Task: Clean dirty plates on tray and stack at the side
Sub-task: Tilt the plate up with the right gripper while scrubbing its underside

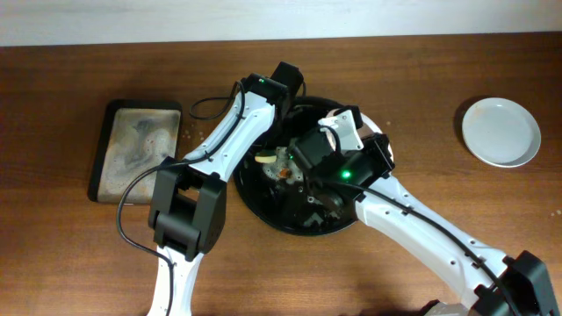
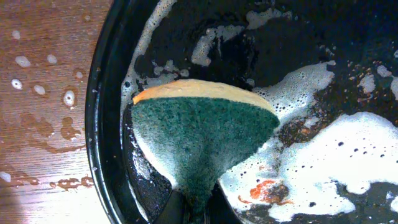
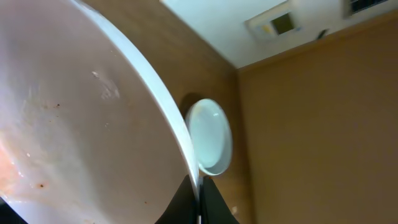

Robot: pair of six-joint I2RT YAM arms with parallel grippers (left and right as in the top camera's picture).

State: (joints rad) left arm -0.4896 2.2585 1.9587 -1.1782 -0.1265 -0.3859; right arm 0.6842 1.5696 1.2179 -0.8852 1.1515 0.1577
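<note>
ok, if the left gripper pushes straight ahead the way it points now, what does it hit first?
Its held sponge leads, so probably the black tray, on its foamy floor near the rim; depth is unclear.

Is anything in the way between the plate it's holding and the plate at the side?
Nothing visible is. The right gripper holds the plate by its rim over the tray, and only bare table lies between there and the side plate.

Overhead looks straight down on brown wooden table (image 1: 70, 70) and round black rimmed tray (image 1: 272, 219); left wrist sits close over that tray's foamy floor, behind a green-and-yellow sponge (image 2: 199, 137); right wrist looks sideways past a near tilted white plate (image 3: 74, 124) to the distant white plate (image 3: 210, 135) overhead shares.
</note>
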